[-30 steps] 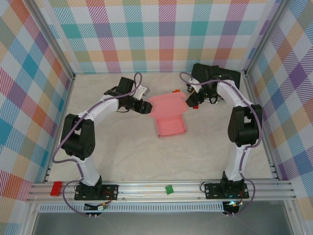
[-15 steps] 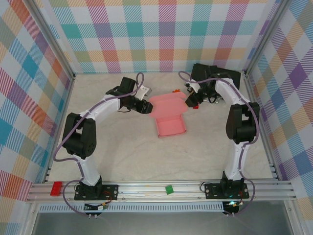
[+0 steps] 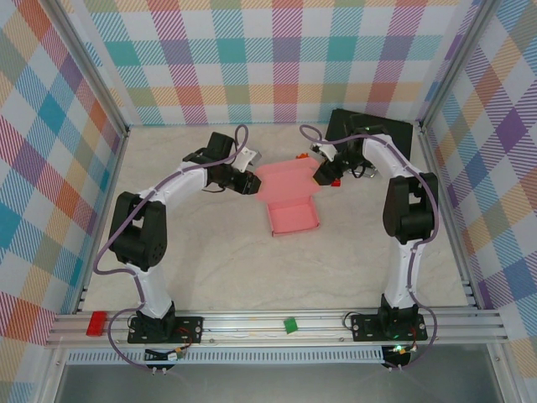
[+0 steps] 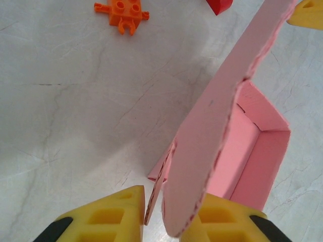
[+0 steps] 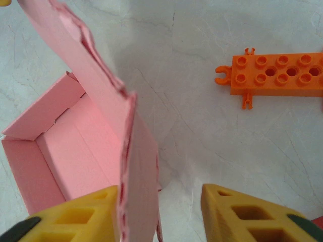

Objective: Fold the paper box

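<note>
Sitting mid-counter, the light-pink card paper box [image 3: 294, 218] has its shallow tray flat on the pale marbled counter [image 3: 210, 260]. Its lid flap is raised off the far wall and tilted, with the ragged die-cut edge in the air. The left pincer [image 4: 169, 201] is at the lid's left end. Its yellow fingers [image 4: 106, 219] are narrowed round the flap edge, card against one pad and a small side tab filling most of the slit by the other; cannot tell whether the card is truly pinched. The right pincer [image 5: 160, 194] straddles the lid's right end with jaws apart: card lies along one finger, and a strip of bare counter shows before the other. Tray walls stand upright.

An orange studded toy brick [image 5: 275, 75] lies behind the lid, near but not touching. A small red block [image 3: 336, 181] sits just beside the right pincer, and a black rectangular case [image 3: 373, 133] is further back in the right corner, so that side is tight. Bare counter spreads wide in front of the tray and to the left, out to the checked walls [image 3: 252, 59].
</note>
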